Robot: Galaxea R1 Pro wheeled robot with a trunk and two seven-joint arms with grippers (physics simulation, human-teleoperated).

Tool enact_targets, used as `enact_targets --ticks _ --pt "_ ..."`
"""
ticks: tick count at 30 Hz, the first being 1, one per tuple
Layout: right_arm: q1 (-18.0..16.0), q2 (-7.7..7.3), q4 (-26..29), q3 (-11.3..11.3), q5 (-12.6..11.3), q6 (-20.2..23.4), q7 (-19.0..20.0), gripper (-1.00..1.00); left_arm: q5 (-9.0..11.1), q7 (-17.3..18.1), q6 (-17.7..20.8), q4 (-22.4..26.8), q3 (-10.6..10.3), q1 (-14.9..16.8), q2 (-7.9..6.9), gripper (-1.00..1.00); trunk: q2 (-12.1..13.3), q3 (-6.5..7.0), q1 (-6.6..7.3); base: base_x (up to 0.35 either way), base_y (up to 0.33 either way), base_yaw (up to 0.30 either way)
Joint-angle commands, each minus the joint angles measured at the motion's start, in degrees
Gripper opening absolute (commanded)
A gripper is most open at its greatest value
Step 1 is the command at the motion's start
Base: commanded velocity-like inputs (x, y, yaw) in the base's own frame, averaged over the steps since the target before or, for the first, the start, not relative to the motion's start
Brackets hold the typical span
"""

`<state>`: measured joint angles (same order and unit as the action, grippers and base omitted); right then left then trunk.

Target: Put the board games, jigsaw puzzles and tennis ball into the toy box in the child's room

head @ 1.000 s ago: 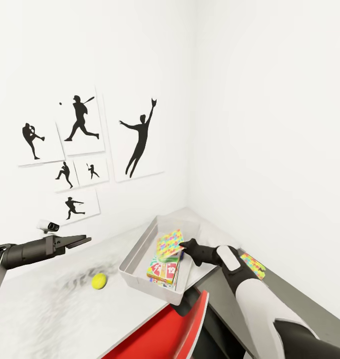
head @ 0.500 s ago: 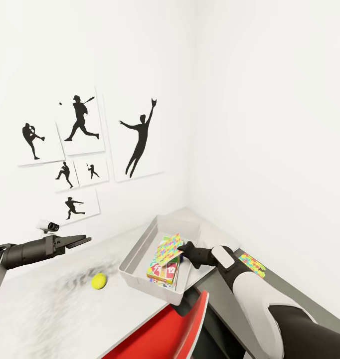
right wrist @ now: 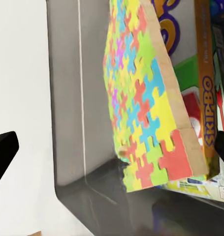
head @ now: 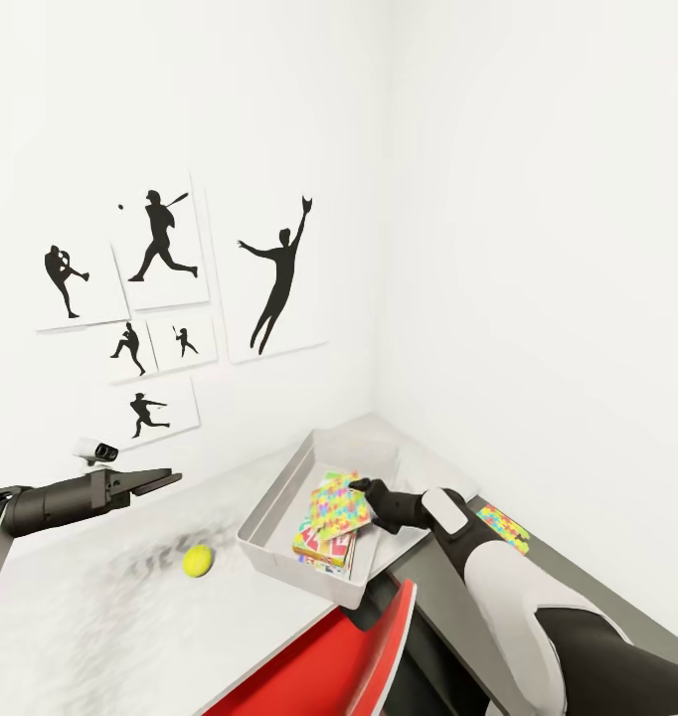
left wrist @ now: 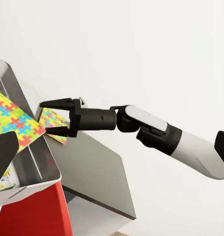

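Note:
The toy box (head: 269, 502) stands on the table (head: 90, 636) by the corner. Inside it, a jigsaw puzzle (head: 341, 507) lies tilted on the Skip-Bo board game (head: 322, 546); in the right wrist view the puzzle (right wrist: 141, 103) leans across the Skip-Bo box (right wrist: 206, 93). My right gripper (head: 360, 489) is open at the puzzle's right edge, over the box's right wall, and its spread fingers (left wrist: 57, 103) hold nothing. A second jigsaw puzzle (head: 505, 525) lies on the dark wing. The tennis ball (head: 197, 560) rests left of the box. My left gripper (head: 163, 479) hovers open, high above the table's left part.
A red chair back (head: 319, 661) stands at the table's front edge, just below the toy box. Black baseball-player prints (head: 160, 249) hang on the left wall. The room's corner lies directly behind the box.
The right gripper has lowered the jigsaw puzzle into the toy box and opened. The puzzle has dropped flatter onto the Skip-Bo box. The left arm has not moved.

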<state>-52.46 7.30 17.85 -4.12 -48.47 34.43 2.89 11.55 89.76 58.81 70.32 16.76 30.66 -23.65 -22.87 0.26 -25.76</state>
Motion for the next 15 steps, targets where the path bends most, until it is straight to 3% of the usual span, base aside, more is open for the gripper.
enact_targets --ticks 1,11,15 --pt "-0.01 0.02 0.35 -0.41 0.3 0.27 0.16 1.0 -0.04 0.24 0.61 -0.01 -0.03 0.01 -0.01 1.0 -0.04 -0.03 -0.02 0.0 0.0 0.0" --pt "0.02 -0.01 2.37 -0.26 0.3 0.27 0.82 1.0 -0.12 0.24 0.59 -0.01 -0.02 0.01 -0.02 1.0 -0.04 -0.03 -0.02 0.0 0.0 0.0" --pt "0.48 -0.14 7.79 -0.08 0.24 0.29 4.03 1.0 -0.13 0.24 0.58 -0.03 0.02 0.01 -0.07 1.0 -0.04 -0.03 -0.02 0.0 0.0 0.0"
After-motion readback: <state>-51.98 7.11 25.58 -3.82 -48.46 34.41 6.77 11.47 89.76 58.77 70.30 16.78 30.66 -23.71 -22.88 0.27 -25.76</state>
